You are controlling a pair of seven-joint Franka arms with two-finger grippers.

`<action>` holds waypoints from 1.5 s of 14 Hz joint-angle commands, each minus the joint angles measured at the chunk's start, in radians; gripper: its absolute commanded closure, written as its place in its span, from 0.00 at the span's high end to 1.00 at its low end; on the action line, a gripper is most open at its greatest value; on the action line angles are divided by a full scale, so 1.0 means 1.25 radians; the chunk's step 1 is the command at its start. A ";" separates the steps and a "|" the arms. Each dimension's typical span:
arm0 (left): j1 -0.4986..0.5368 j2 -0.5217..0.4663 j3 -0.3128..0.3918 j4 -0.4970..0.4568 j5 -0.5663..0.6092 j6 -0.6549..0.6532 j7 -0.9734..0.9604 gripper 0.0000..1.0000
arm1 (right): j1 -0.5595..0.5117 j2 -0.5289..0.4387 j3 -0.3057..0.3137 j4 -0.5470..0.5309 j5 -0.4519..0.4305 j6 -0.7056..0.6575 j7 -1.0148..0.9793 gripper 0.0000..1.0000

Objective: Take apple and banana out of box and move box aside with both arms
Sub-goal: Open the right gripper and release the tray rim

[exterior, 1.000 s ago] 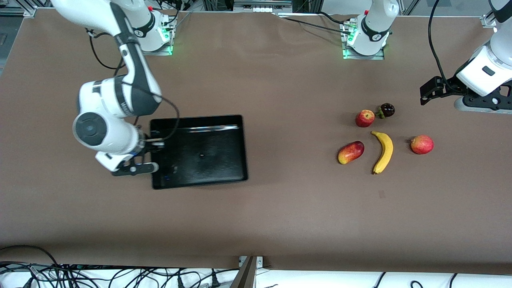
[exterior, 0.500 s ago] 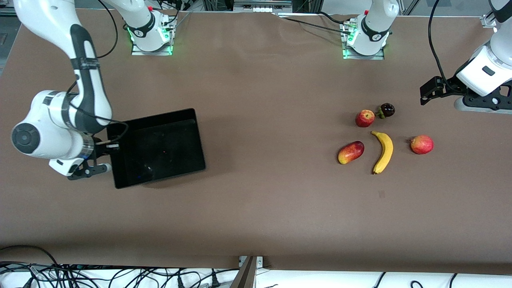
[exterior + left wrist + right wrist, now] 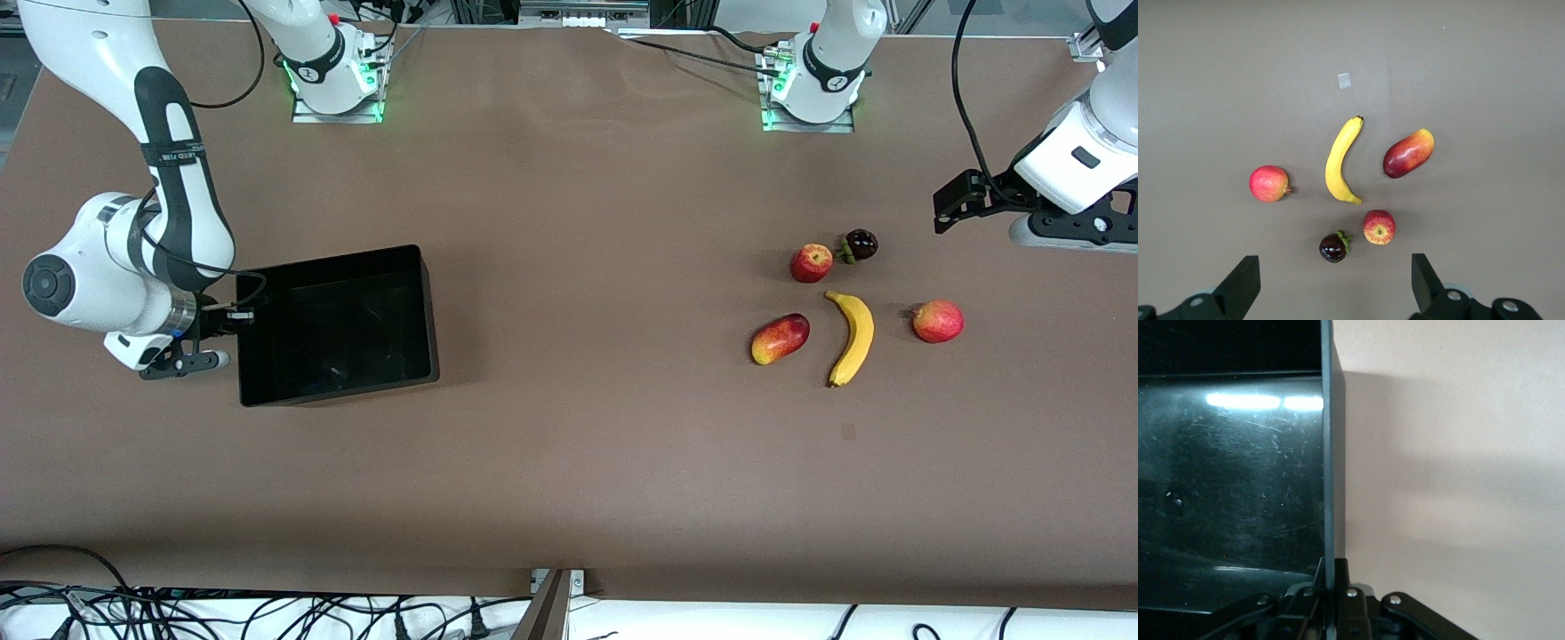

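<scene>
Front: the right gripper (image 3: 233,322) has its fingers clenched on the wall of the empty box (image 3: 338,324) at the right arm's end of the desk (image 3: 578,462), apparently to shift it.

Left wrist: the left gripper (image 3: 1331,293), fingers released, waits over the apple (image 3: 1379,227) and banana (image 3: 1340,162).

Right wrist: the box wall is pinched.

Empty black box (image 3: 338,324) tilted at the right arm's end; apple (image 3: 811,263) and banana (image 3: 853,338) lie apart.

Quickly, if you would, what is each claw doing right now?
Left claw: open, holding nothing, over the fruits.
Right claw: shut on the wall of the shallow glossy black plastic box.
</scene>
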 commanded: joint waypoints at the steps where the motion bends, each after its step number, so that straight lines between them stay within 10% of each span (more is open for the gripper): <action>1: -0.005 -0.010 0.003 -0.001 -0.014 0.001 -0.006 1.00 | -0.002 -0.055 0.003 -0.094 0.043 0.057 -0.001 0.00; 8: -0.006 -0.010 0.003 0.000 -0.013 0.001 -0.005 1.00 | -0.001 -0.061 0.004 -0.111 0.044 0.064 0.053 0.10; 9: -0.006 -0.010 0.003 0.000 -0.013 0.001 -0.005 1.00 | 0.000 -0.065 0.005 -0.106 0.043 0.064 0.052 0.78; 10: -0.006 -0.010 0.003 0.000 -0.013 0.001 -0.005 1.00 | 0.002 -0.068 0.006 -0.099 0.041 0.059 0.050 1.00; 21: -0.007 -0.010 0.003 0.000 -0.010 0.001 -0.005 1.00 | 0.042 -0.104 0.014 0.254 -0.044 -0.292 0.133 1.00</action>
